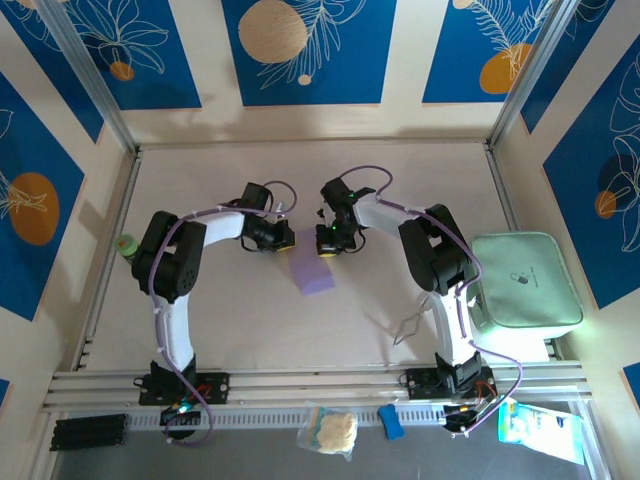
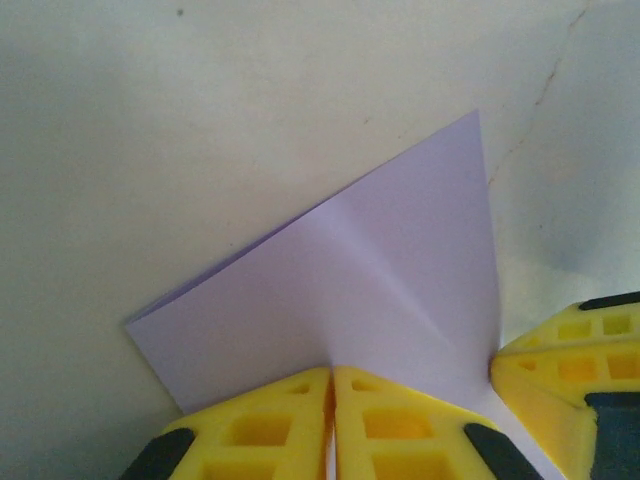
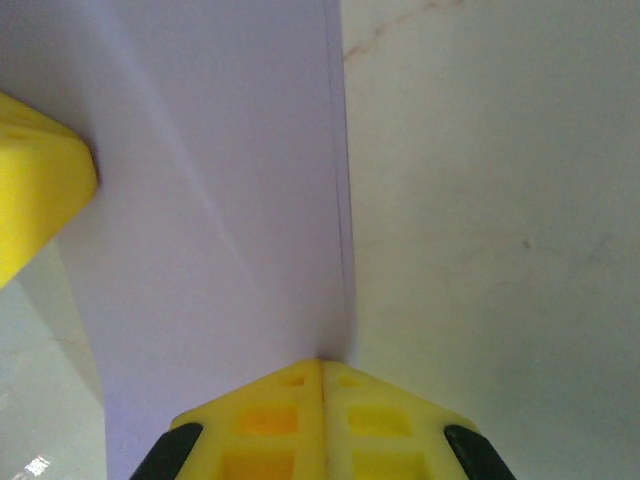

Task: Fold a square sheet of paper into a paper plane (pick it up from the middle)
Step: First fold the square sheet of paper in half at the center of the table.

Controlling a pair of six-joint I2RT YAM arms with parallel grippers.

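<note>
two arms — the left arm [image 1: 175, 272] and the right arm [image 1: 440, 258] — are meeting over the middle of the pale table [image 1: 400, 180], where one square sheet of paper [image 1: 316, 272] is lying just in front of their two claws. the sheet is showing plain lavender. it is folded over on itself so that two layers are parting slightly along one edge, with a soft crease slanting across its face and a sharp corner pointing away in the left wrist view. the left claw [image 2: 332, 405] is sitting with its yellow fingers slightly apart, tips at the sheet's near edge. the right claw [image 3: 322, 405] is closed tight, with the sheet's edge running straight to its tips — whether either is nipping the paper or only pressing on it cannot be told. one mint-green tray [image 1: 525, 282] is resting at the table's right side, a small dark mark on its top too small to read. the print on a blue-and-white packet [image 1: 542, 432] by the near rail is proving illegible too.
</note>
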